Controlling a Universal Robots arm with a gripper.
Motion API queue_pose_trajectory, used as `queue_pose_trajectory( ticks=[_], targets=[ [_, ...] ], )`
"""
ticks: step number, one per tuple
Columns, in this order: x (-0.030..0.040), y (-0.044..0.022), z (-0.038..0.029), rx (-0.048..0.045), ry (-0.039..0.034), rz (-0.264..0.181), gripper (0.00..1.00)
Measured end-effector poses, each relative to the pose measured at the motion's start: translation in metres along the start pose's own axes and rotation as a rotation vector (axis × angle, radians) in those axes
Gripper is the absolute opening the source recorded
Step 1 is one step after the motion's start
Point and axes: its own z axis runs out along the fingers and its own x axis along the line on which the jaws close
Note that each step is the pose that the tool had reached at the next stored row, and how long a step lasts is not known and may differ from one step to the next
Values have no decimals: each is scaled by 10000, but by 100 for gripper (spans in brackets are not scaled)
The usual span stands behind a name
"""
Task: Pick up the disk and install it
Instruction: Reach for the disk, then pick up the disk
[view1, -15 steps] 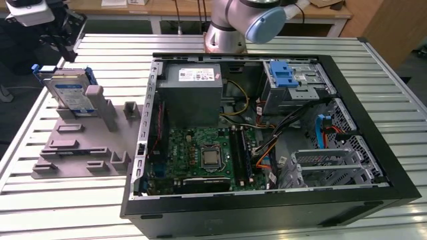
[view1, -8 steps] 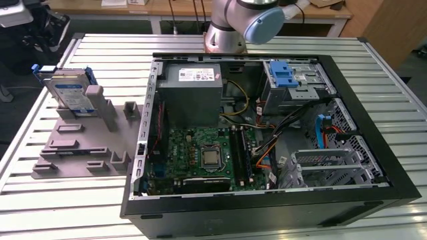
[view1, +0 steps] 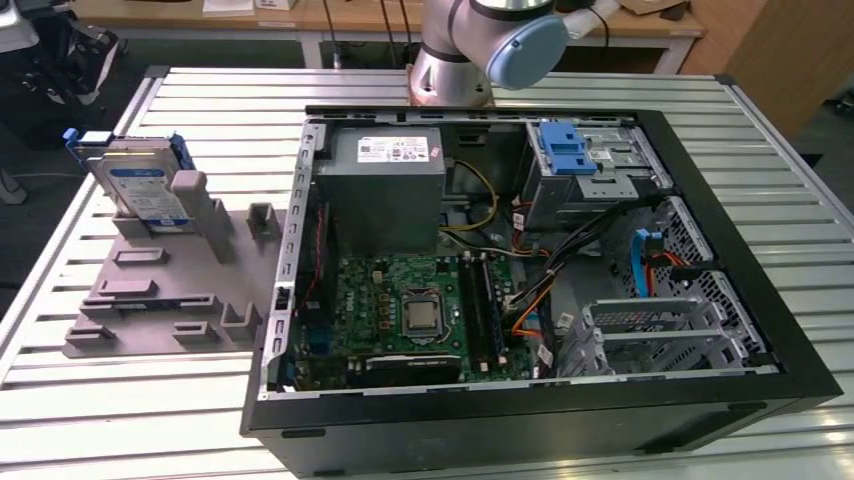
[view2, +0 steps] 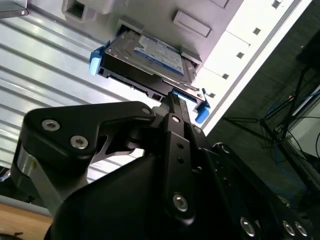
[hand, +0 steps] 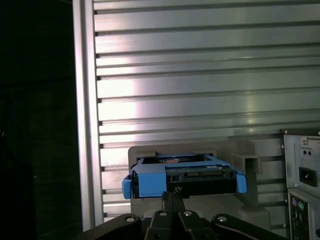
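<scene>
The disk (view1: 140, 182), a silver drive with a white-and-blue label in a blue carrier, stands on edge in a slot at the far end of a grey holder (view1: 174, 290), at the exterior view's left. Both wrist views look along my gripper toward the disk (view2: 145, 57) (hand: 182, 175). My gripper (hand: 172, 196) (view2: 172, 96) is shut with nothing in it. Its tips point at the carrier's near edge, and I cannot tell whether they touch it.
An open black computer case (view1: 747, 250) lies on the slatted metal table (view1: 107, 420), holding a green board, a grey power box (view1: 387, 190) and a silver cage with a blue latch (view1: 574, 155). The case's rear panel (hand: 302, 185) is beside the holder. The arm's base (view1: 454, 70) stands behind the case.
</scene>
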Motion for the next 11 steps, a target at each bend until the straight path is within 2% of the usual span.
queue_pose_trajectory(
  ticks=[11],
  targets=[
    [0, 0, 0, 1, 29, -21, 11]
  ],
)
